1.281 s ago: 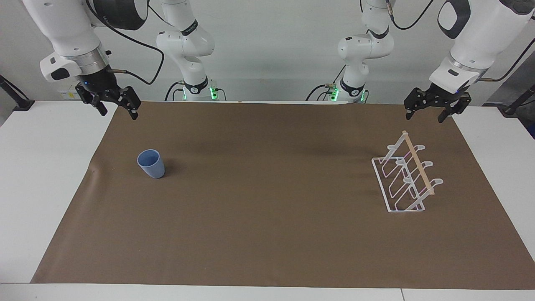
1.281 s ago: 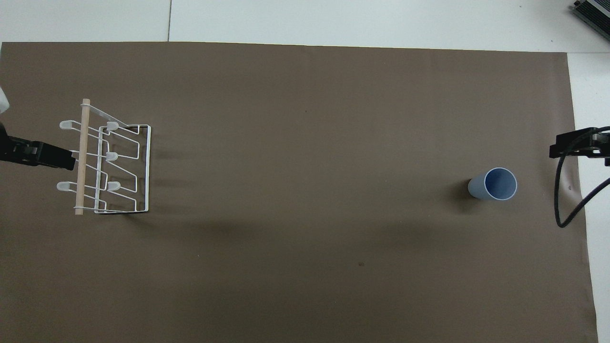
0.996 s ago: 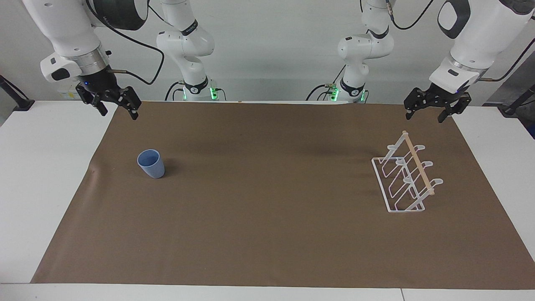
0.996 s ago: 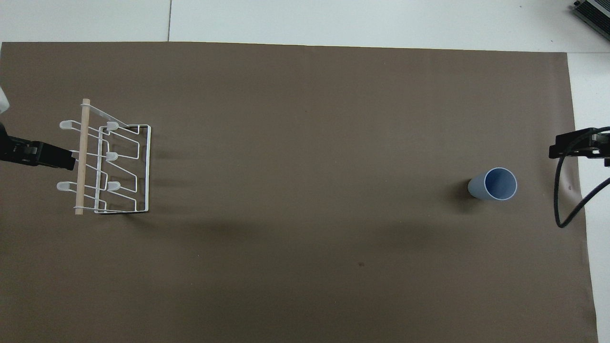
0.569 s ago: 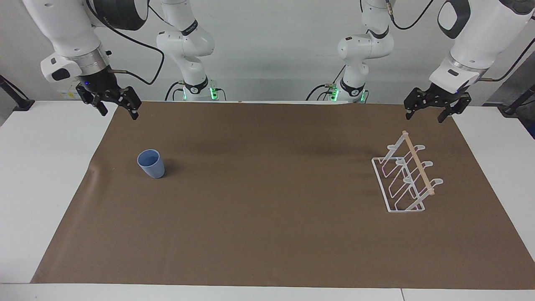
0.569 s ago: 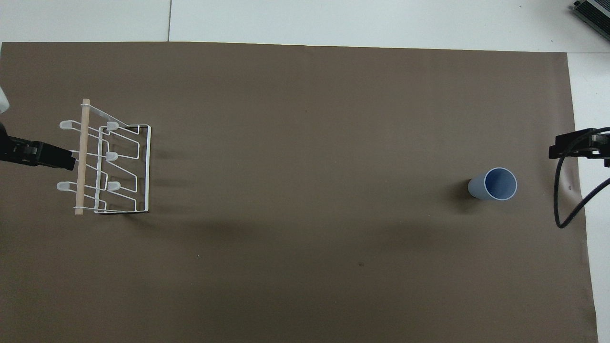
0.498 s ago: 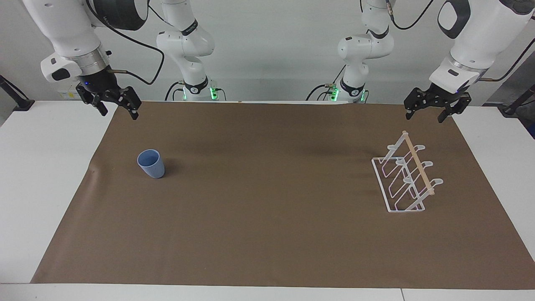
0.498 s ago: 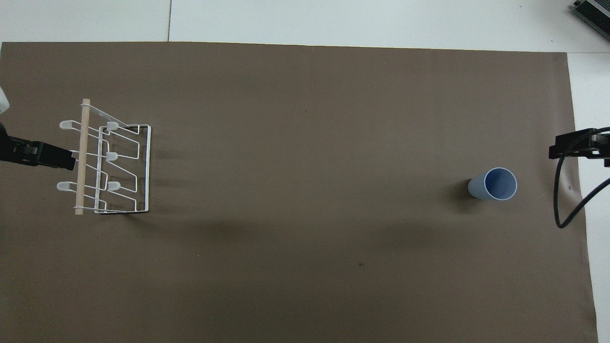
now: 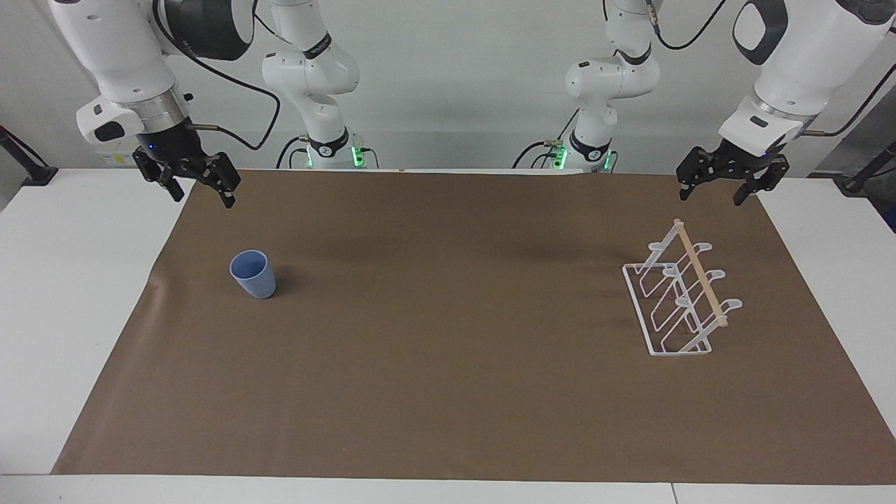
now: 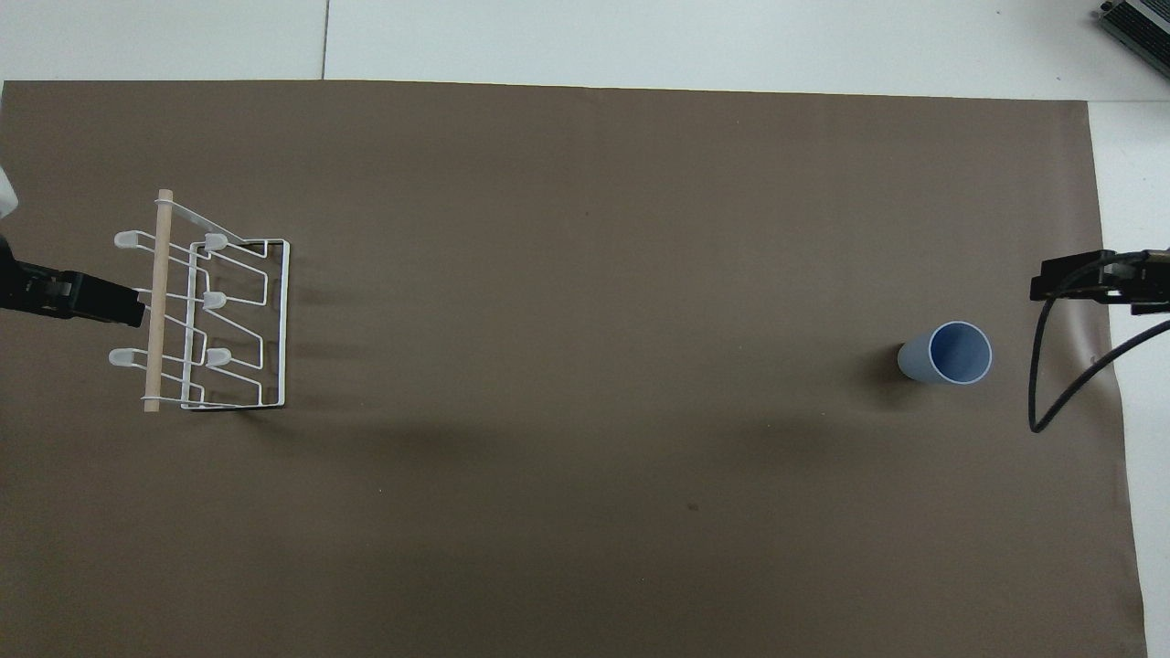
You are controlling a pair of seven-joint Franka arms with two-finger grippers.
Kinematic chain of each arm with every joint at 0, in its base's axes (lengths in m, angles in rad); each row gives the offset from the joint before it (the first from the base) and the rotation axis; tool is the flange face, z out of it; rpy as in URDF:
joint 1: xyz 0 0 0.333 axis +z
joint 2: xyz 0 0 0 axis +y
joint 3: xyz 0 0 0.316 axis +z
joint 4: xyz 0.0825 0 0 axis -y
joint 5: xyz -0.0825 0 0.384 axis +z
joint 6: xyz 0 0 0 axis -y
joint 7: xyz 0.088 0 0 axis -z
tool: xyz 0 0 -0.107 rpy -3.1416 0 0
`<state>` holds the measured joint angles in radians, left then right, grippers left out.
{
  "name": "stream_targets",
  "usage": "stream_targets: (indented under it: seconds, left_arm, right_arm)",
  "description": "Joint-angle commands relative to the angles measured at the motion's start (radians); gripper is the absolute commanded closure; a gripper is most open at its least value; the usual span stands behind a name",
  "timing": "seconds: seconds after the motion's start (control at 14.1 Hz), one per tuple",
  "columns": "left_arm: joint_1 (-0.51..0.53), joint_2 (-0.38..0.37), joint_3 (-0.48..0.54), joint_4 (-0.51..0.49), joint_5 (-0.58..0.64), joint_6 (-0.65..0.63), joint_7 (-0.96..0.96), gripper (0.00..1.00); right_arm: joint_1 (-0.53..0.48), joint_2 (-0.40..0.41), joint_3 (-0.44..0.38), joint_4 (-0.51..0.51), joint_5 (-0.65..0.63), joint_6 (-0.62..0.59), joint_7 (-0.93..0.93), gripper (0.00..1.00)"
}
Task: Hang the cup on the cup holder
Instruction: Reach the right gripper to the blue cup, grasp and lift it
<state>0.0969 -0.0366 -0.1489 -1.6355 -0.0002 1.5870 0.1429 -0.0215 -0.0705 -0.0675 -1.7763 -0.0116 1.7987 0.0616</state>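
Toward the right arm's end of the brown mat [image 9: 448, 392] the small light-blue plastic tumbler [image 9: 253, 274] stood upright, well apart from the white wire rack [image 9: 682, 297], both the right gripper [image 9: 198, 189] and the left gripper [image 9: 721, 187] hanging spread and empty, so the pickup looked not yet begun, the right needing to descend onto it.

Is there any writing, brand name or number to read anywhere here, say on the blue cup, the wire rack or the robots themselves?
None can be read.
Small light-blue plastic cup: plain, no print.
White wire rack with the pale wooden dowel: no label.
Brown mat: no marks.
White robot arms: dark bands on the joints may carry lettering, too small to read.
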Motion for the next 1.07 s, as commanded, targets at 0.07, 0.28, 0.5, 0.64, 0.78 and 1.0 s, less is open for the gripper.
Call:
stream_targets:
  seconds: [0.07, 0.28, 0.5, 0.64, 0.78, 1.0]
  left_arm:
    - [0.000, -0.026, 0.005, -0.026, 0.000, -0.009, -0.003, 0.00]
    - [0.000, -0.026, 0.005, -0.026, 0.000, -0.009, -0.003, 0.00]
    - [0.000, -0.026, 0.005, -0.026, 0.000, -0.009, -0.003, 0.00]
    - [0.000, -0.026, 0.005, -0.026, 0.000, -0.007, -0.003, 0.00]
    - [0.000, -0.026, 0.005, -0.026, 0.000, -0.007, -0.003, 0.00]
    - [0.000, -0.026, 0.005, -0.026, 0.000, -0.007, -0.003, 0.00]
  right_arm:
    - [0.020, -0.042, 0.009, -0.208, 0.012, 0.178, 0.014, 0.00]
    - [0.035, 0.001, 0.009, -0.282, 0.012, 0.273, 0.014, 0.00]
    - [0.037, 0.095, 0.011, -0.307, 0.012, 0.361, 0.009, 0.00]
    - [0.037, 0.119, 0.011, -0.337, 0.012, 0.444, 0.006, 0.00]
    - [0.037, 0.123, 0.011, -0.368, 0.012, 0.471, 0.004, 0.00]
    - [0.037, 0.118, 0.011, -0.414, 0.012, 0.479, 0.004, 0.00]
